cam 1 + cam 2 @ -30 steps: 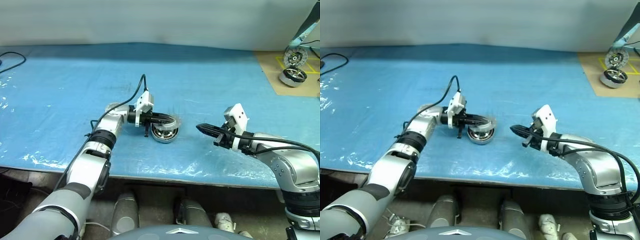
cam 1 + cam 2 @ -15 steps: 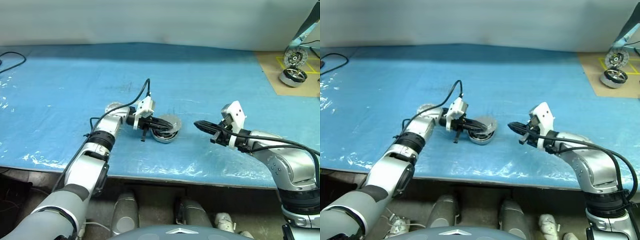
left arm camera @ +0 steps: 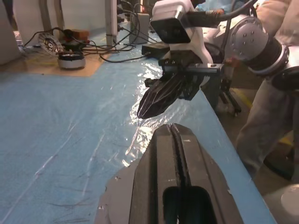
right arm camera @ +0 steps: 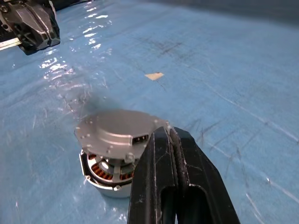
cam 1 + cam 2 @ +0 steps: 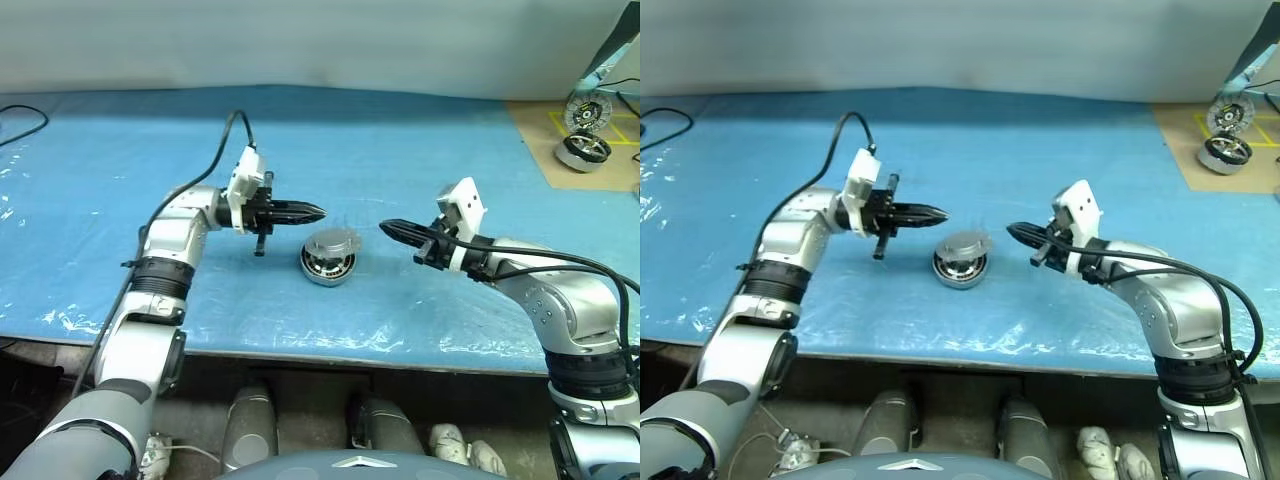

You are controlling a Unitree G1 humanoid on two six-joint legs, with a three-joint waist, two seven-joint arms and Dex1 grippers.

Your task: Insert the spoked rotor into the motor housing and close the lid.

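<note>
The motor housing [image 5: 327,268] sits on the blue sheet between my two arms, with copper windings showing at its side [image 4: 103,171]. The lid [image 4: 119,130] lies over it, slightly askew. A spoked wheel is in view at the back right. My left gripper [image 5: 318,212] is shut and empty. It hovers above and to the left of the housing, pointing right. My right gripper [image 5: 384,227] is also shut and empty. It hangs just right of the housing, pointing at it. The left wrist view shows the right gripper [image 3: 148,108] facing the left one across a small gap.
The blue plastic sheet [image 5: 450,170] covers the table, and its front edge runs close to my arms. A brown board at the back right holds a silver-and-black drum [image 5: 583,150] and a spoked wheel [image 5: 576,113]. A black cable [image 5: 20,120] lies at far left. A person [image 3: 275,93] stands beyond the table edge.
My left gripper has moved off the lid and risen up and to the left. The lid, tilted before, now lies down over the housing. My right gripper moved slightly toward the housing.
</note>
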